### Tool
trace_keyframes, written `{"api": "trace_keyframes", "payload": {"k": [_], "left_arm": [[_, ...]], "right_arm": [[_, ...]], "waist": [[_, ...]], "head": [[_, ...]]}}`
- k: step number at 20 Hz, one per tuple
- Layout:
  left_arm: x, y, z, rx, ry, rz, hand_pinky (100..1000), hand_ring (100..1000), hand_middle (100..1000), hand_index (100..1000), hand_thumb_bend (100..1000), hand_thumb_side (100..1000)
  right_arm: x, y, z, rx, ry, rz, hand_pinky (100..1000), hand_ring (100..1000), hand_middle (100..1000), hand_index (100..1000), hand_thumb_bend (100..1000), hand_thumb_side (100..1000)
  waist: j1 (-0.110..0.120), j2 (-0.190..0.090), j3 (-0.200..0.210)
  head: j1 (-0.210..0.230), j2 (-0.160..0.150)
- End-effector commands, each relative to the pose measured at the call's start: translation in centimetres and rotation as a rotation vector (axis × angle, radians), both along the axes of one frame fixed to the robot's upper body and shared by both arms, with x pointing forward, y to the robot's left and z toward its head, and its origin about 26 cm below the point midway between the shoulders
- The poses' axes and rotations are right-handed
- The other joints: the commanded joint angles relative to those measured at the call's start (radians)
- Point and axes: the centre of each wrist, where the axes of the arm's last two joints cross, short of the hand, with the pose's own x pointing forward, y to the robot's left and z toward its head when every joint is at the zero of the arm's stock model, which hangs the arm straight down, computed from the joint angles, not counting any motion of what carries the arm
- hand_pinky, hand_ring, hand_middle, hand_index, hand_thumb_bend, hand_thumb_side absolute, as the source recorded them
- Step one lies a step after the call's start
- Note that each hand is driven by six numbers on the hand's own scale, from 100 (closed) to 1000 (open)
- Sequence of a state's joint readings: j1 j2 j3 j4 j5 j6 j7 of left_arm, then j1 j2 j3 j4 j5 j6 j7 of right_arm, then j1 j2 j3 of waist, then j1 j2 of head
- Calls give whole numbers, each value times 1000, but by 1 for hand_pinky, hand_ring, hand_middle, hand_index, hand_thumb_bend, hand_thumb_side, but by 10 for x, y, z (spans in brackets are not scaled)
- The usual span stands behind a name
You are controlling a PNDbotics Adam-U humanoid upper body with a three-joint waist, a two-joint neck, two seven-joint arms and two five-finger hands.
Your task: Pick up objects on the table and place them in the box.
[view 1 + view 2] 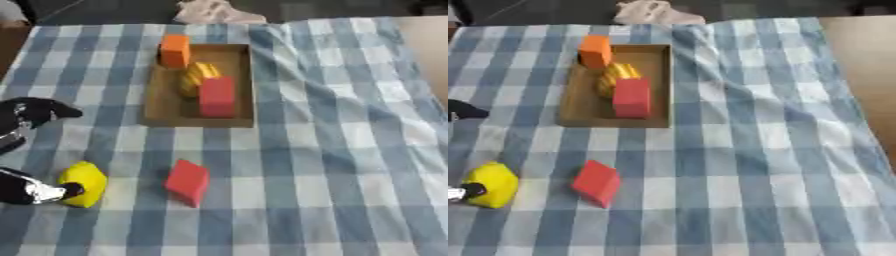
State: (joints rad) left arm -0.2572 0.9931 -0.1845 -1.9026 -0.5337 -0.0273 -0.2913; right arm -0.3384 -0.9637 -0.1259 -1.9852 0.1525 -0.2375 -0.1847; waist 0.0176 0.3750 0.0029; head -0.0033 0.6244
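Observation:
A brown cardboard box lies at the table's far middle. Inside it are an orange block, a yellow ridged object and a red block. On the cloth in front lie a red block, turned at an angle, and a rounded yellow object. My left hand comes in at the left edge and is open, spread wide. One black fingertip touches the yellow object's left side, while the upper fingers stay well apart from it. My right hand is in neither view.
A blue and white checked cloth covers the table, with bare wood at the right. A crumpled white thing lies past the far edge behind the box.

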Motion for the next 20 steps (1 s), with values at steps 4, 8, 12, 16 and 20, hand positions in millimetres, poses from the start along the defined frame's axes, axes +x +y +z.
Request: {"api": "trace_keyframes", "payload": {"k": [4,8,12,16,20], "left_arm": [[3,-1,8,53,69,4,936,898,782,912,512,357],[5,-5,13,54,109,5,929,895,779,916,515,403],[7,-8,14,82,149,14,922,883,782,917,539,422],[9,-9,14,127,163,33,919,876,780,911,542,390],[11,-10,11,138,145,50,915,873,777,900,509,392]], "right_arm": [[-1,6,-5,24,-63,-33,843,840,695,869,100,597],[1,9,-11,45,-78,-43,843,837,690,867,100,597],[2,10,-13,54,-83,-41,843,834,685,859,100,597],[2,11,-14,59,-78,-42,844,833,682,857,100,599],[2,11,-15,69,-72,-41,845,831,678,855,100,600]], "waist": [[4,-15,2],[8,-14,1],[11,-12,-2],[14,-10,-5],[17,-8,-5]], "head": [[-4,-6],[-4,-6],[-3,-6],[0,-5],[2,-7]]}}
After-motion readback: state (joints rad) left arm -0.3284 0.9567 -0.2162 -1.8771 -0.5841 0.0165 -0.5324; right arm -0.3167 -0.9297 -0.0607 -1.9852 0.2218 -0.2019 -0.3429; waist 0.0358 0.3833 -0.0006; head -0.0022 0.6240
